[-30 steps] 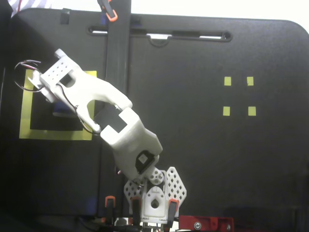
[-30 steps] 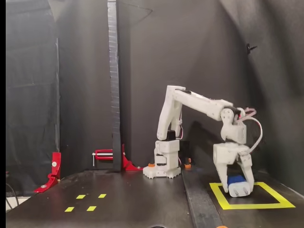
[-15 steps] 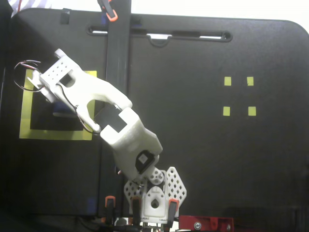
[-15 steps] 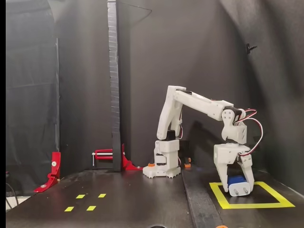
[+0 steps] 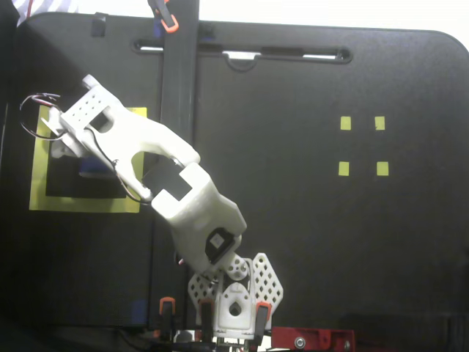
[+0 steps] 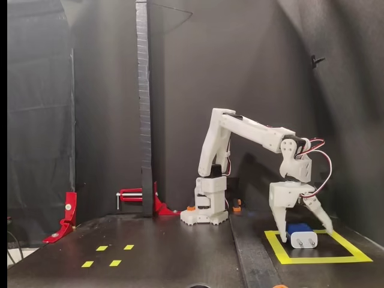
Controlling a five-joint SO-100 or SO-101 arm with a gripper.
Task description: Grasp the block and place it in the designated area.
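1. Now the tool (image 6: 305, 229) hangs released, jaws spread wide, one finger on each side of the block (image 6: 302, 235), neither clearly touching it.
2. Block lies on the black surface inside the designated area (image 6: 345, 259), pale pronged end toward the camera in the side fixed view.
3. In the top fixed view the arm (image 5: 150, 141) covers most of the block; only a blue sliver (image 5: 94, 168) shows within the yellow outline (image 5: 38, 176).
4. Four small yellow squares (image 5: 362, 146) sit well apart on the desk (image 5: 308, 242).
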